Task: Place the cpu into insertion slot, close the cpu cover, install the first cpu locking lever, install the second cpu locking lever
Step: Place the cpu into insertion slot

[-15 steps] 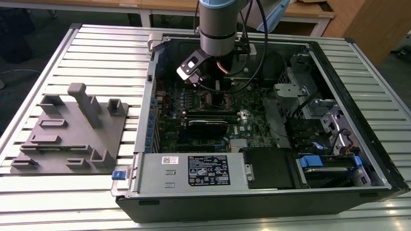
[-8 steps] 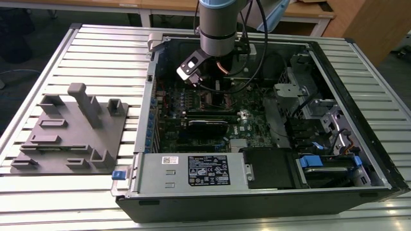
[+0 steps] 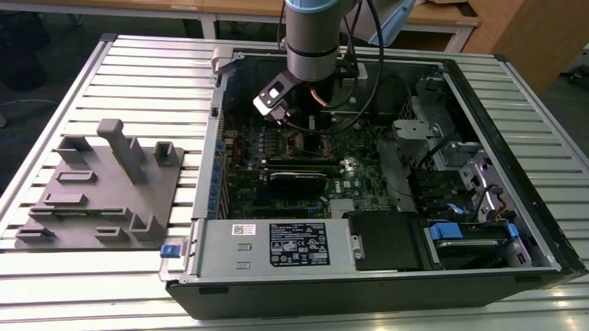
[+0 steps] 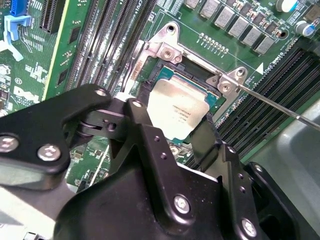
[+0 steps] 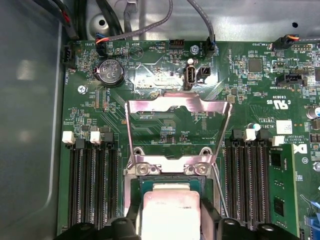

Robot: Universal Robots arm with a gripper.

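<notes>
The cpu, a flat square chip with a dull silver top, sits between my black fingers right at the insertion slot on the green motherboard. In the first wrist view the cpu lies low over the slot's silvery rim, with my gripper shut on its two sides. The cpu cover, a thin silvery frame, stands swung open behind the slot. A thin wire locking lever sticks out unlatched beside the slot. In the exterior view my arm reaches down into the open computer case.
Black memory slots flank the socket on both sides. A coin battery and cables lie past the open cover. The case walls, drive bays and power supply ring the board. A grey fixture tray sits outside on the slatted table.
</notes>
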